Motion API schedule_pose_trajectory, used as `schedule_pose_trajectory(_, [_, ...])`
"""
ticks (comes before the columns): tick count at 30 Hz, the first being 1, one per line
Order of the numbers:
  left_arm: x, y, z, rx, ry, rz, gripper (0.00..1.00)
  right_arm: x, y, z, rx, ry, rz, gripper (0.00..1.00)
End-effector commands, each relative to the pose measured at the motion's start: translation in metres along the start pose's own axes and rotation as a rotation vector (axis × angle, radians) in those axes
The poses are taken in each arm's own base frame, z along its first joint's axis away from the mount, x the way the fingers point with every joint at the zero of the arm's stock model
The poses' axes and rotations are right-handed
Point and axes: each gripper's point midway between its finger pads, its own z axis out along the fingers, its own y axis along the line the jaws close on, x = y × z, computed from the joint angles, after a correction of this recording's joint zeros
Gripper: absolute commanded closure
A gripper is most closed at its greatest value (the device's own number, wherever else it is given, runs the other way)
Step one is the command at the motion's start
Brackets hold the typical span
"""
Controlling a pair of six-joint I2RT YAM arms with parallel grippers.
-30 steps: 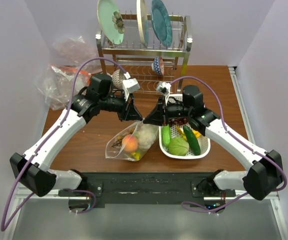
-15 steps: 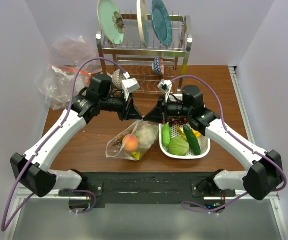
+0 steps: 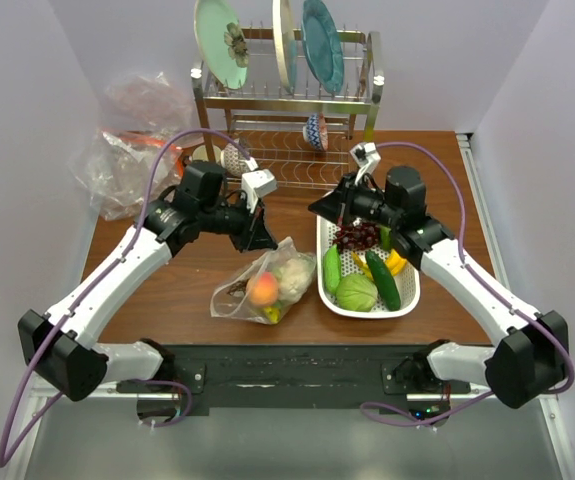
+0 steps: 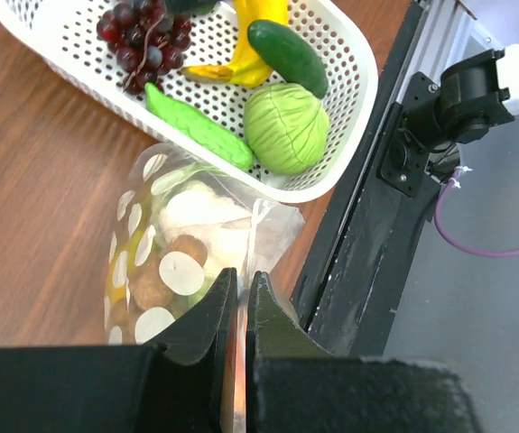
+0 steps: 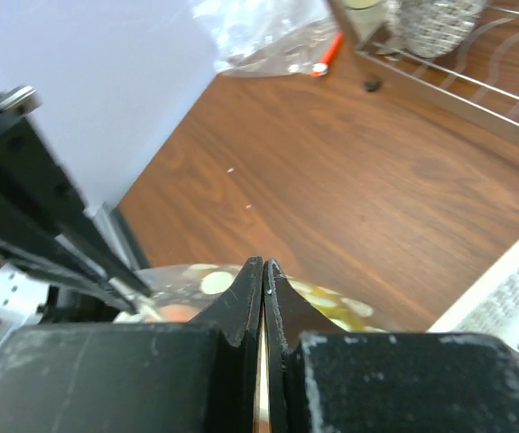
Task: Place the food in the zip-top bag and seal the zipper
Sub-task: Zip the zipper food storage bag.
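Observation:
The dotted zip-top bag [image 3: 267, 285] lies on the table with an orange-pink peach [image 3: 261, 289] and pale pieces inside. My left gripper [image 3: 266, 241] is shut on the bag's top edge. In the left wrist view the jaws [image 4: 241, 275] pinch that edge above the dotted face [image 4: 182, 262]. My right gripper [image 3: 319, 208] is shut and empty, up and right of the bag, which lies beyond its fingertips [image 5: 264, 263] in the right wrist view [image 5: 200, 281]. Grapes [image 3: 357, 236], bananas [image 3: 395, 262], a cucumber [image 3: 383, 280] and a cabbage [image 3: 357, 293] lie in the white basket [image 3: 414, 285].
A dish rack [image 3: 287, 100] with plates and bowls stands at the back. A heap of clear plastic with red-orange patches [image 3: 127, 150] lies at the back left. The basket [image 4: 358, 81] sits right beside the bag. The black table edge [image 3: 297, 360] is just in front.
My right gripper has left the bag's mouth and moved further back and to the right, over the basket's far end. The left gripper still holds the bag, which has sunk lower.

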Motion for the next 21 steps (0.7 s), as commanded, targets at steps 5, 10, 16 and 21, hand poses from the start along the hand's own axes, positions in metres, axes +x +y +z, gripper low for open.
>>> schedule_pose_trajectory(5, [-0.002, -0.003, -0.009, -0.035, -0.029, 0.009, 1.00, 0.004, 0.043, 0.000, -0.302, 0.067, -0.073, 0.59])
schedule_pose_trajectory(10, [-0.008, -0.005, -0.009, -0.025, -0.039, 0.013, 1.00, 0.039, 0.069, -0.008, -0.422, 0.183, -0.169, 0.36])
schedule_pose_trajectory(16, [-0.008, -0.004, -0.008, -0.023, -0.034, 0.010, 1.00, 0.071, 0.086, -0.003, -0.486, 0.282, -0.243, 0.35])
schedule_pose_trajectory(21, [-0.009, -0.006, -0.009, -0.020, -0.035, 0.009, 1.00, 0.077, 0.081, 0.006, -0.469, 0.297, -0.239, 0.49])
